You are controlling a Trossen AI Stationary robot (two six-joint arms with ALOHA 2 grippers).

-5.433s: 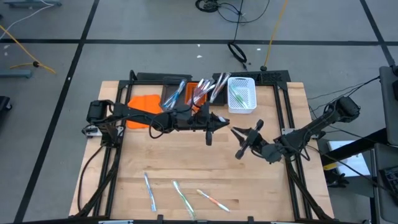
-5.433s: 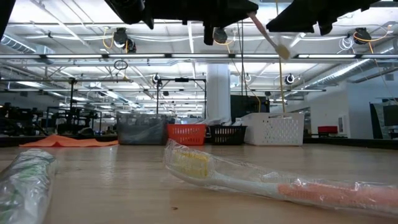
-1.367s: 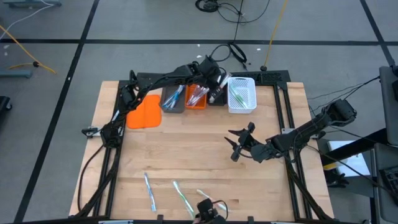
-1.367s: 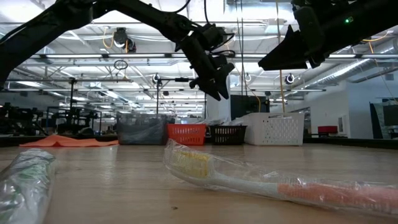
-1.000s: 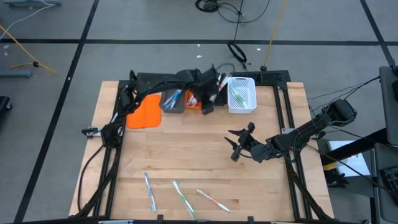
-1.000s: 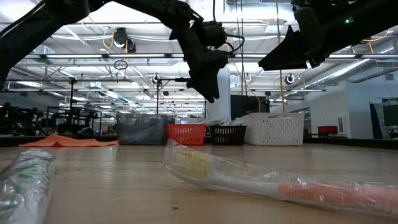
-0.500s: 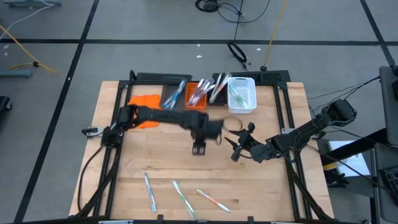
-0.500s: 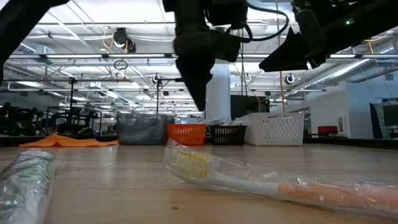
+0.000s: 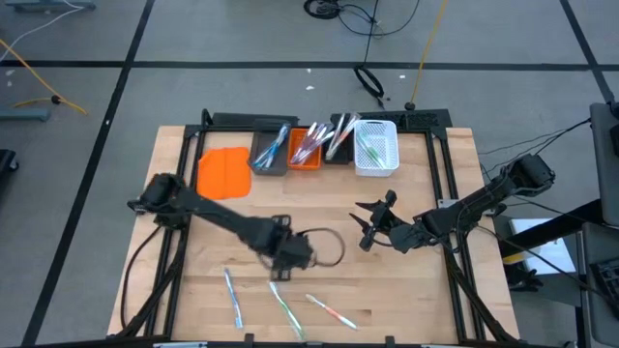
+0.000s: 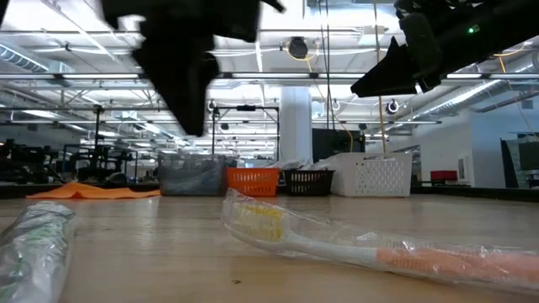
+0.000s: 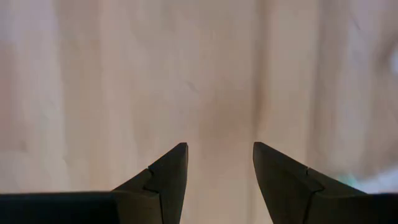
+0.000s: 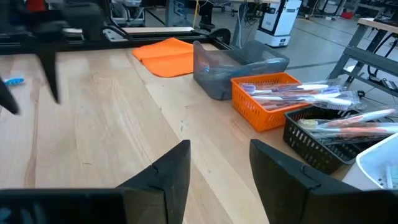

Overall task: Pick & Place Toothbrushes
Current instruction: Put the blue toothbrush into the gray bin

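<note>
The left tool [image 9: 293, 253] hung over the tabletop [image 9: 426, 290] near its front edge, fingers [image 11: 168, 171] apart and gripping nothing, just above three loose toothbrushes [image 9: 282, 304] lying along that edge. The right tool [image 9: 366, 228] waited over the right half, its fingers [image 12: 174, 168] also spread and empty. More toothbrushes lay in the grey bin [image 9: 268, 155], orange bin [image 9: 307, 150], black bin [image 9: 338, 140] and white bin [image 9: 375, 150] along the back edge, beside an orange cloth [image 9: 222, 174].

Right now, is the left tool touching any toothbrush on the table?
Apart. The left wrist view shows the left tool open over bare wood, nothing between its fingers.
</note>
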